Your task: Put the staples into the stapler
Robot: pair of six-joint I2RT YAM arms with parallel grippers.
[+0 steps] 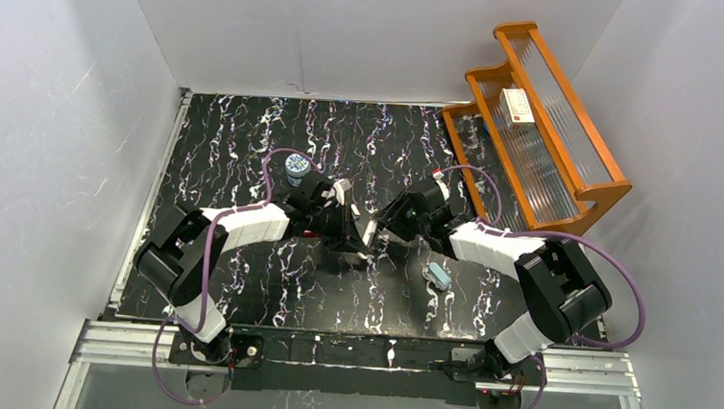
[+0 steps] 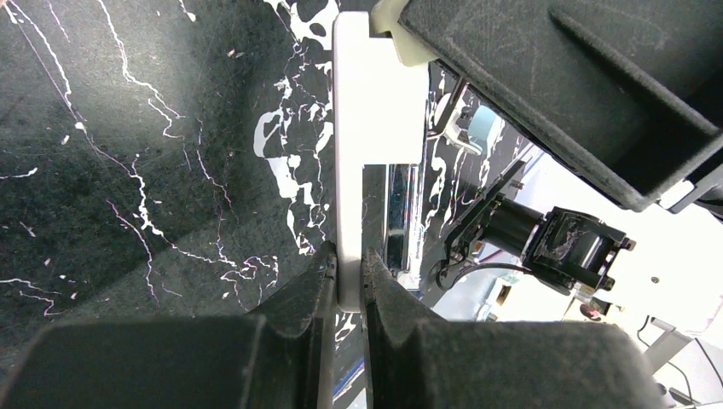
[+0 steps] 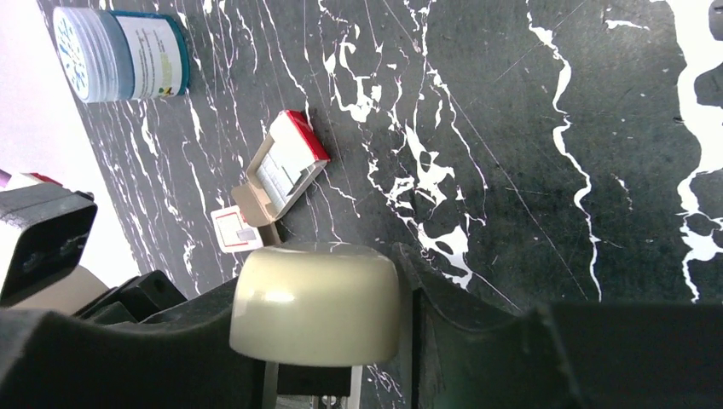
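Note:
The cream-beige stapler (image 1: 368, 236) is held above the table between both grippers. My left gripper (image 2: 348, 274) is shut on the thin end of one cream arm of the stapler (image 2: 375, 102); the metal inner rail (image 2: 401, 213) shows beside it, swung apart. My right gripper (image 3: 317, 317) is closing on the stapler's rounded cream end (image 3: 315, 298). The staples (image 3: 281, 170) lie on the table beyond, silvery strips in a small tan tray partly out of the red-and-white sleeve (image 3: 234, 230). In the top view the left gripper (image 1: 351, 231) and the right gripper (image 1: 383, 227) meet at the table's middle.
A round blue-and-white tin (image 1: 295, 166) stands behind the left arm, and also shows in the right wrist view (image 3: 119, 53). A light blue stapler (image 1: 440, 275) lies at the near right. A wooden rack (image 1: 572, 181) at the back right holds a white box (image 1: 517, 105).

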